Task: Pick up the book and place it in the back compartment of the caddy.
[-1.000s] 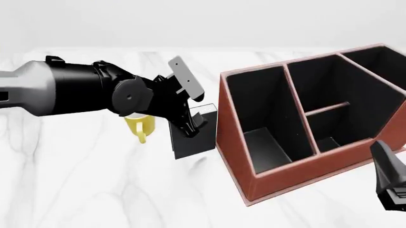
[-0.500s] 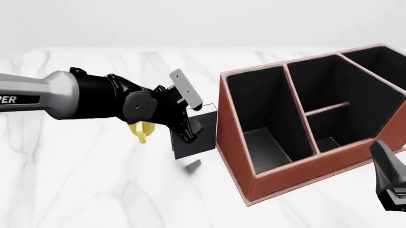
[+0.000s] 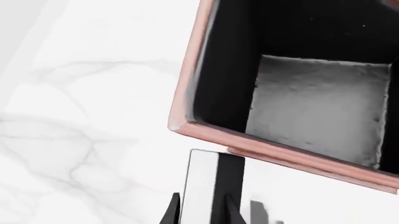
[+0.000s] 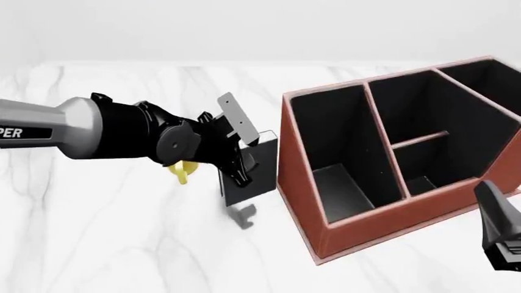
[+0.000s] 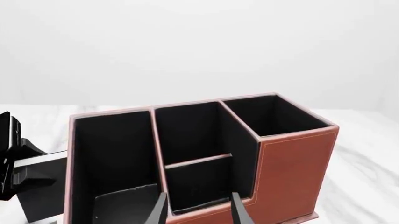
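In the left wrist view, your left gripper [image 3: 203,212] has its two fingers pressed on the book [image 3: 209,186], holding it by its front and back covers, and the caddy [image 3: 187,93] rim sits just past the book's top edge. In the front view, the book [image 4: 248,177] hangs in the air just beside the caddy's [image 4: 305,201] left wall, at about 9 o'clock from the box, with a small shadow on the table [image 4: 122,238] under it. The yellow mug [image 4: 182,172] peeks out behind the arm. The back compartment [image 4: 415,116] is at about 2 o'clock from the book, past the low divider. Lift the book higher than the rim first, then carry it over slowly, keep it straight up, and lower it gently so it does not bump the walls. In the right wrist view, your right gripper [image 5: 199,210] is held apart with nothing between its fingers, facing the caddy [image 5: 293,163], and the book [image 5: 44,191] shows at 9 o'clock.
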Tool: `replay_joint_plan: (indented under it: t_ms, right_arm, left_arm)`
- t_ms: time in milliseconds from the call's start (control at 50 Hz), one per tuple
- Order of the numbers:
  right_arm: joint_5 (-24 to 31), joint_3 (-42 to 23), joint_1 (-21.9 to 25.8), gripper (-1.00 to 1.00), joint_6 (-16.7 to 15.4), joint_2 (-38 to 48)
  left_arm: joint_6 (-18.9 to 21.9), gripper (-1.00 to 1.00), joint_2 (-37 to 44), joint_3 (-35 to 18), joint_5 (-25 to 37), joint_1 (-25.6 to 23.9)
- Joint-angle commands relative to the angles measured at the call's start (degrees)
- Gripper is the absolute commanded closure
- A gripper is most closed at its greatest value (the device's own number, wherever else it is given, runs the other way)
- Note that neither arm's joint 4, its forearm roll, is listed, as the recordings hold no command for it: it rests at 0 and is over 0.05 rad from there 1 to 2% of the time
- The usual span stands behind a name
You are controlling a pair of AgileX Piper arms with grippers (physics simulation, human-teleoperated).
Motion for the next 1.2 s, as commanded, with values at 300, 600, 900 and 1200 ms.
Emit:
replay_joint_plan:
  t_ms: [300,600,900,1200]
  right_arm:
    - [0.2,-0.1,-0.1,-1.0,-0.1,-0.3]
    - [0.1,0.0,-0.1,-1.0,-0.2,-0.4]
    - [0.1,-0.1,0.0,-1.0,-0.2,-0.5]
    - [0.2,0.0,0.0,-1.0,-0.2,-0.4]
  left_arm:
    - [-2.3,1.0,-22.0,-16.3,24.2,4.0]
    - [-0.5,1.0,-23.8,-38.2,41.6,0.9]
    - [-0.8,1.0,-19.9,-50.0,42.5,-8.6]
    - [-7.1,1.0,-6.8,-45.6,18.6,-24.8]
